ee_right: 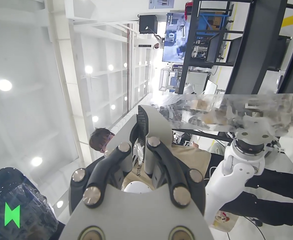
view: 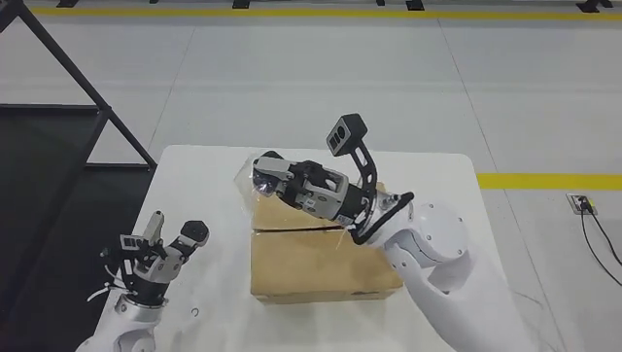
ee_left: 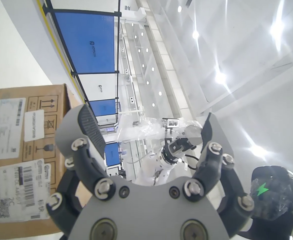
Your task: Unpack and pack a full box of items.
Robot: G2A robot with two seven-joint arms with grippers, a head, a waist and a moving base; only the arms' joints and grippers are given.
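A brown cardboard box [view: 321, 260] with its flaps shut sits in the middle of the white table [view: 428, 172]; its labelled side [ee_left: 16, 131] faces the left arm. My right gripper [view: 260, 182] hovers over the box's far left corner, shut on a crumpled clear plastic bag [view: 249, 187]. In the right wrist view the fingers [ee_right: 142, 126] press together and the bag [ee_right: 224, 113] spreads out from their tips. My left gripper [view: 175, 228] stands at the table's front left, apart from the box, tilted upward and open [ee_left: 146, 121] with nothing in it. Beyond it the bag [ee_left: 156, 126] hangs from the other arm.
A black metal frame [view: 58, 119] rises beside the table's left edge. Bare table lies between the left gripper and the box. Grey floor with yellow lines lies beyond the table's far edge.
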